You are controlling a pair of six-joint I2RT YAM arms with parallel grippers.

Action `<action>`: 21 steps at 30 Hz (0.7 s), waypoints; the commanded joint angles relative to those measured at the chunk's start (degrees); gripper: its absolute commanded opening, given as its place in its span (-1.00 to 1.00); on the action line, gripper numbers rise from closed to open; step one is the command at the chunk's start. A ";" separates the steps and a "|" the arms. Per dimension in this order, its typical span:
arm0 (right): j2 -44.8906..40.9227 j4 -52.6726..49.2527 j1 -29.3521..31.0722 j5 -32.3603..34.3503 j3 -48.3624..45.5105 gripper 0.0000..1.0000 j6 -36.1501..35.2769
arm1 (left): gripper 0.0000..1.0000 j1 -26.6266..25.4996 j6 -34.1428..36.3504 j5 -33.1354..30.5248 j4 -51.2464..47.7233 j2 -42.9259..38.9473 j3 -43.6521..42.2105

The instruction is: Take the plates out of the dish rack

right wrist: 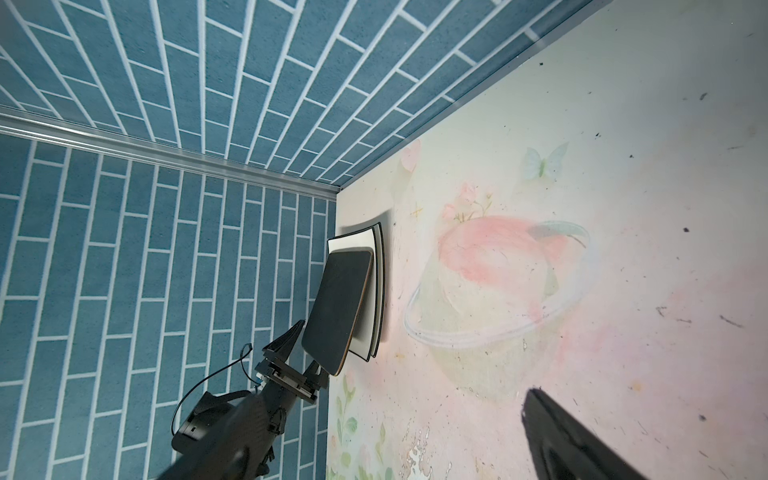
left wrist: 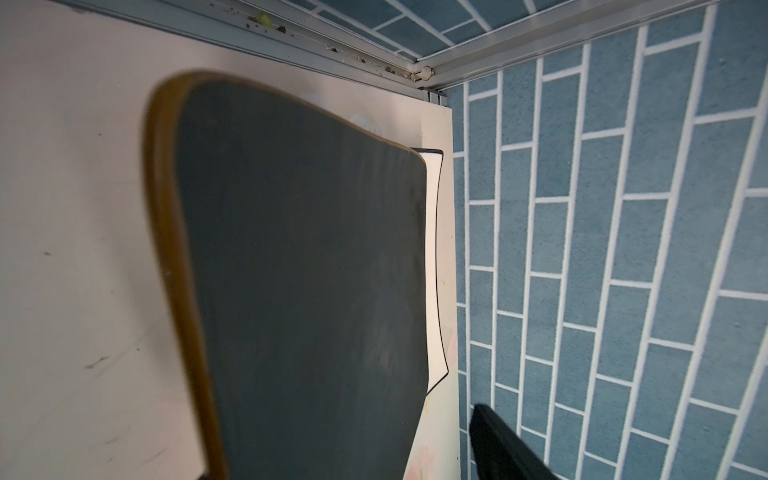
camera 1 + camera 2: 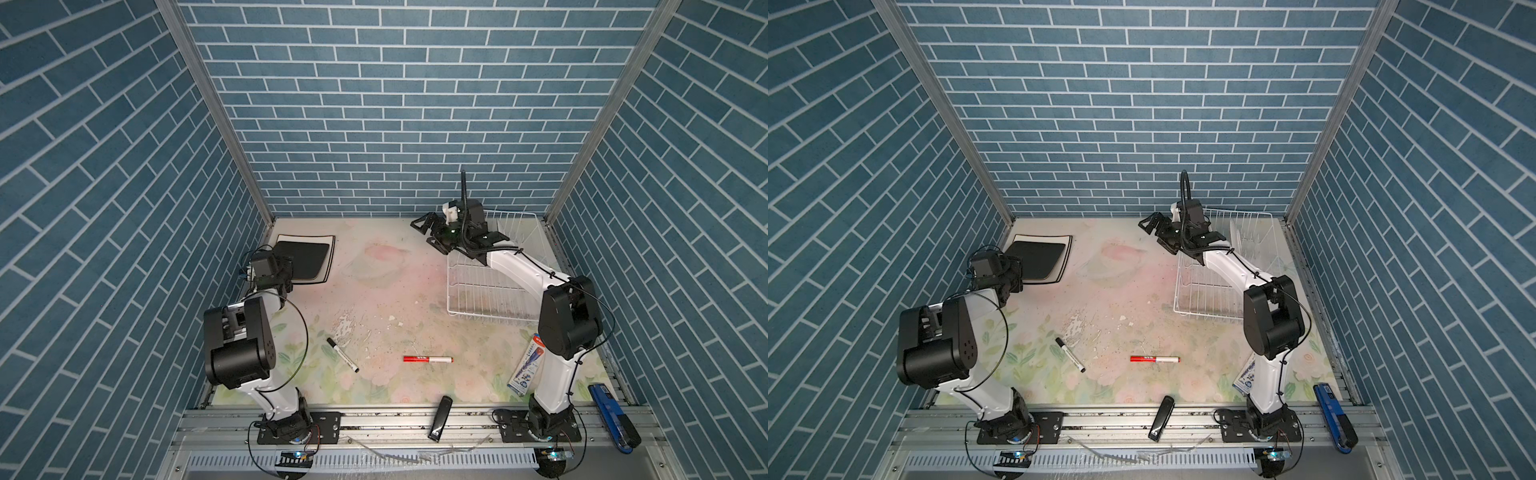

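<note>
Our left tool (image 1: 306, 349) gapes astride the black plate (image 1: 336, 307), far left; right tool (image 3: 428, 235) wide open, empty. One white plate (image 3: 1235, 236) seemingly stands in the dish rack (image 3: 1202, 313). Brittle, slick: we'd grip rims.

Black plate (image 2: 299, 270) blurred, cut by frame edge in left wrist view; white plates (image 1: 353, 243) mostly covered under it. Right arm (image 3: 515, 266) hides part of dish rack (image 3: 478, 291), centre-right in a top view.

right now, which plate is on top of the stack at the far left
The square matte-black plate: the only dark one, it rests tilted on the white black-rimmed plates, whose edges show beneath it.
</note>
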 commanded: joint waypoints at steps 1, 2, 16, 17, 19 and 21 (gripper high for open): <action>0.35 0.74 0.18 -0.58 1.23 0.94 0.20 | 0.55 -0.84 1.90 1.09 -1.92 -2.29 3.43; 0.35 0.68 0.18 -0.57 1.25 0.94 0.25 | 0.58 -0.96 2.01 0.98 -2.98 -2.24 3.79; -0.45 1.53 0.15 -0.79 0.29 0.94 0.78 | 0.75 -1.62 3.49 1.92 -10.21 -0.56 7.36; -0.45 1.61 0.11 -0.87 0.17 0.94 0.88 | 0.77 -1.56 3.96 1.96 -11.44 -0.33 7.96; -0.44 1.61 0.10 -0.96 0.22 0.94 0.83 | 0.80 -1.67 4.42 2.02 -13.96 0.24 9.21; -0.45 1.62 0.13 -0.96 0.19 0.94 0.80 | 0.83 -1.78 4.74 2.02 -15.04 0.63 9.90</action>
